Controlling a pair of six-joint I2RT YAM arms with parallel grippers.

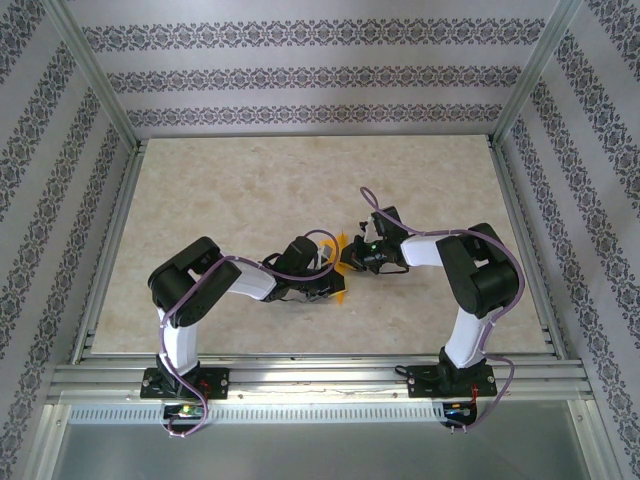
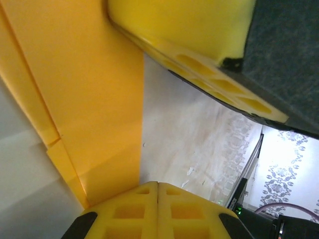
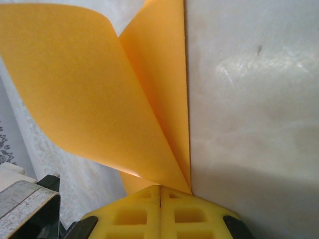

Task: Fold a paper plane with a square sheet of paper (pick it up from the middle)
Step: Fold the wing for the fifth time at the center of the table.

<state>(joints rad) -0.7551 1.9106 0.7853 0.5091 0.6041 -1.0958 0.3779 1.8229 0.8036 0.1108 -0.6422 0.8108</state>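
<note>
Yellow right fingers are clamping the bright orange square sheet of paper, partly folded; left fingers are sitting together at its edge. Most folds are seemingly remaining.

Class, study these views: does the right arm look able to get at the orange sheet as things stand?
Probably yes: the right arm's jaws are shut, and the orange sheet runs straight into their tips, so they seem to grip it. Nothing stands between.
</note>
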